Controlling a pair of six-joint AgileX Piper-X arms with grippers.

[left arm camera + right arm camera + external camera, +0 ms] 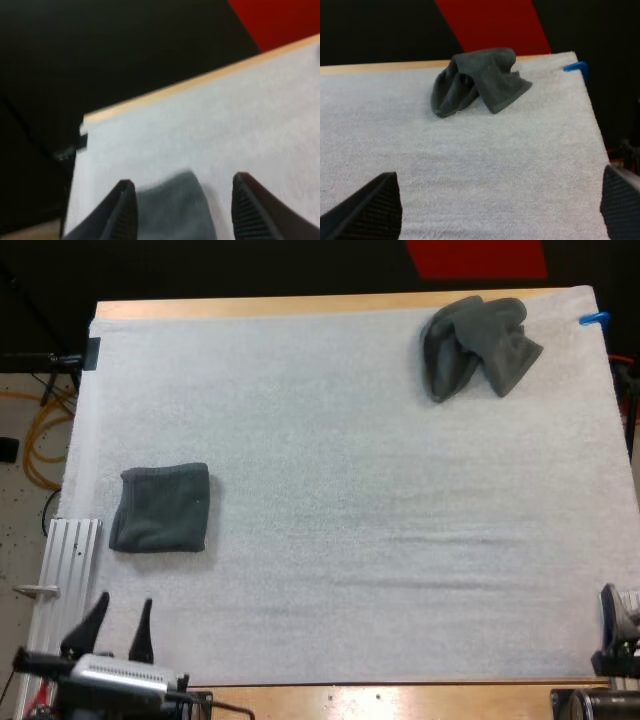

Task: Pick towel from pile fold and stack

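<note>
Just ahead of the left gripper (123, 602), the folded towel (160, 508) is matt, dark grey-green cloth with a soft nap; the crumpled towel (475, 82) well beyond the right gripper (500, 172) looks the same fabric. Both lie on the white mat (350, 490), a rough, fuzzy matt sheet over the table (300, 306) of smooth pale wood. Each gripper's fingers (122, 215) are matt black, finely ribbed inside.

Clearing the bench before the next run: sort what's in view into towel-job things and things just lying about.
For the job:
crumpled towel, far right
folded towel, near left
left tool, open
right tool, open

Lying about:
white mat
wooden table
metal rail beside the mat's left edge
</note>
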